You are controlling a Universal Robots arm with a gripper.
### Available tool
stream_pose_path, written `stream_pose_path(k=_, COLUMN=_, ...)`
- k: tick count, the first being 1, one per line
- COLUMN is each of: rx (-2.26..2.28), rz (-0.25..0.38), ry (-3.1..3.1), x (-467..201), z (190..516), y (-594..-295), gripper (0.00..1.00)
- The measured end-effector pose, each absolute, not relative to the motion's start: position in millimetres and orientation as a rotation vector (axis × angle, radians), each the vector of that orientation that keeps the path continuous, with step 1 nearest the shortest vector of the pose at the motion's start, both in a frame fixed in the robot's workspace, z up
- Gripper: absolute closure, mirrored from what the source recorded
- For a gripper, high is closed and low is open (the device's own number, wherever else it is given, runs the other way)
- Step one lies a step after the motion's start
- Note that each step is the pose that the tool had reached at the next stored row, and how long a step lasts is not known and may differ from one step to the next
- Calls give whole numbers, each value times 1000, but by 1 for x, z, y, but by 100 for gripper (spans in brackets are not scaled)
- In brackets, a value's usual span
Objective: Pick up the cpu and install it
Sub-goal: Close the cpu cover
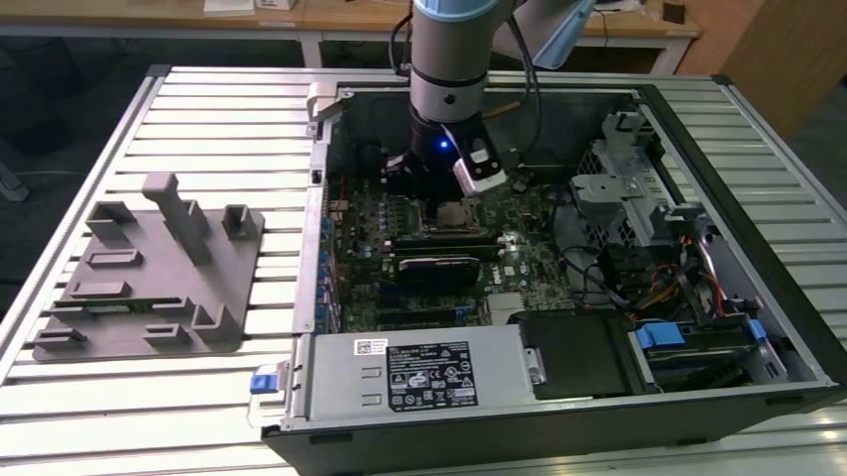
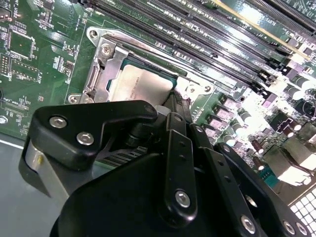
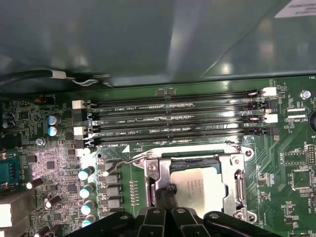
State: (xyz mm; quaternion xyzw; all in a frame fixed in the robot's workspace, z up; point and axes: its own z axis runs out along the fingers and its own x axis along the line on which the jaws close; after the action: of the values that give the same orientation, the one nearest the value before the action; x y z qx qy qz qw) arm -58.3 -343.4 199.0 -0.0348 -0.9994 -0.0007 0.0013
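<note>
Nearest the lens: black linked-metal gripper (image 3: 170, 191), tips drawn together with nothing clamped between, touching one edge of the small square silvery-grey cpu (image 3: 200, 190).

Across the exterior view from its left:
- Grey plastic holder block (image 1: 146, 278), at nine o'clock of the open black computer case (image 1: 556, 436).
- Green motherboard (image 1: 357, 248), with the chip lying inside the silvery steel socket frame (image 3: 238, 180).
- Silver metal drive cage (image 1: 636, 183), at three o'clock of the board.

Reads as the seating step, pick-up seemingly done. Calls for squaring the chip flat within the frame, without tilt.
</note>
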Motion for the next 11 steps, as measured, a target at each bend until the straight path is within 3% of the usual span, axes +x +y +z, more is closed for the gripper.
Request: stream_pose_path(k=11, rx=-109, rz=-2, ry=-3137, x=-56, z=199, y=-343, gripper=89)
